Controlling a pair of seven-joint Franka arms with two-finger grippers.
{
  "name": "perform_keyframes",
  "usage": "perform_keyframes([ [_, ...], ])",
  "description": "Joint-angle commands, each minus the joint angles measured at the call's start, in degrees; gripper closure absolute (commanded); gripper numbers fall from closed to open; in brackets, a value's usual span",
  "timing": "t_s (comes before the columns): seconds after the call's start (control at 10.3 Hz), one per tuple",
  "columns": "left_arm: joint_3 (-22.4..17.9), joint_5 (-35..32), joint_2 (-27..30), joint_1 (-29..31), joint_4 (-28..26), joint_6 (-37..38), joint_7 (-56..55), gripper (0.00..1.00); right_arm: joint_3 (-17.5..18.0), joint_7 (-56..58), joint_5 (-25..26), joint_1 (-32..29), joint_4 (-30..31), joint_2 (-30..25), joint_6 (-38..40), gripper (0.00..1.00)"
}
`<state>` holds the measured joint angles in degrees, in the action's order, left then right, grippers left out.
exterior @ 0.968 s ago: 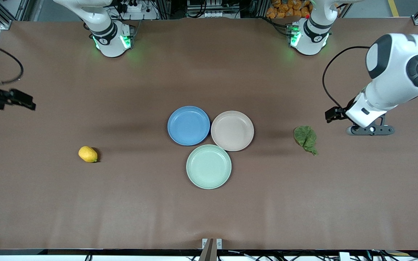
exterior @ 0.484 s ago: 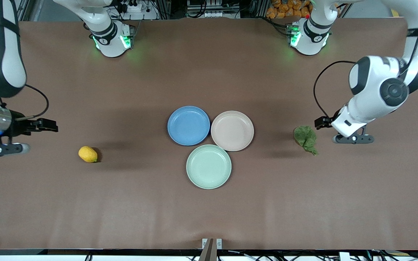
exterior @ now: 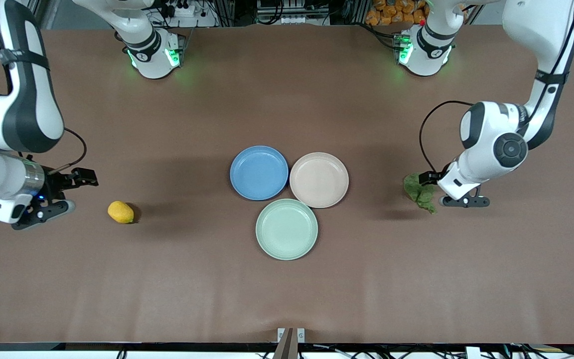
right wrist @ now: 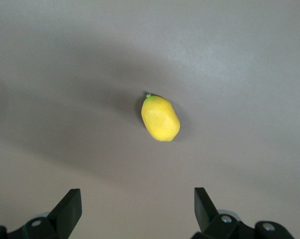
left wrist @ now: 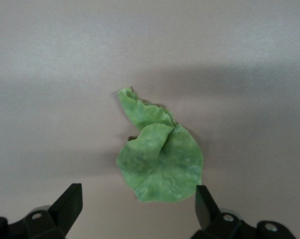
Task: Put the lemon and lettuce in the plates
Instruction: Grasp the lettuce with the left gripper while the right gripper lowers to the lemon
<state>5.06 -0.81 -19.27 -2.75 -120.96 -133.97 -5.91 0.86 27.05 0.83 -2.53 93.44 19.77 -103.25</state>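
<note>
1. Brown table (exterior: 287, 299) runs the full width, w/ three plates clustered mid-table: blue plate (exterior: 259, 172), beige-pink plate (exterior: 319, 179), mint plate (exterior: 286, 229) nearest the front camera.
2. Lemon (exterior: 120, 212) lies on the table toward the right arm's end, well apart from the plates.
3. Right gripper (exterior: 43, 212) is still high above the table and short of the lemon, fingers spread wide, holding nothing.
4. Lettuce (exterior: 419, 191) lies flat toward the left arm's end; left gripper (exterior: 464, 201) is over its edge, fingers wide, nothing held.
5. Left wrist view: lettuce (left wrist: 159, 154) sits between the fingertips (left wrist: 204, 201) but ahead of them, not touching.
6. Right wrist view: lemon (right wrist: 160, 118) is well ahead of the fingertips (right wrist: 70, 204), centred in the gap; its green tip shows best here.
</note>
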Motion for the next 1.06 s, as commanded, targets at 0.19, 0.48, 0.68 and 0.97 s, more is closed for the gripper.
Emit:
perform_keyframes([
  [0.19,0.2,0.5,-6.4,-0.1,-0.2,-7.3,-0.2,0.00,0.0,7.8,-0.5,0.0,9.2,0.5,-14.5,0.00],
  [0.48,0.2,0.7,-8.2,-1.2,0.5,-8.1,-0.4,0.13,0.1,13.8,-1.1,-1.7,9.7,3.8,-17.2,0.00],
  [0.68,0.2,0.8,-9.3,-1.2,0.7,-8.5,-0.8,0.22,0.1,13.9,-1.2,-1.9,9.8,6.9,-20.7,0.00],
  [0.97,0.1,0.8,-9.8,-1.9,1.0,-9.6,-1.0,0.81,0.1,16.8,-1.1,-2.0,10.5,9.8,-25.8,0.00],
])
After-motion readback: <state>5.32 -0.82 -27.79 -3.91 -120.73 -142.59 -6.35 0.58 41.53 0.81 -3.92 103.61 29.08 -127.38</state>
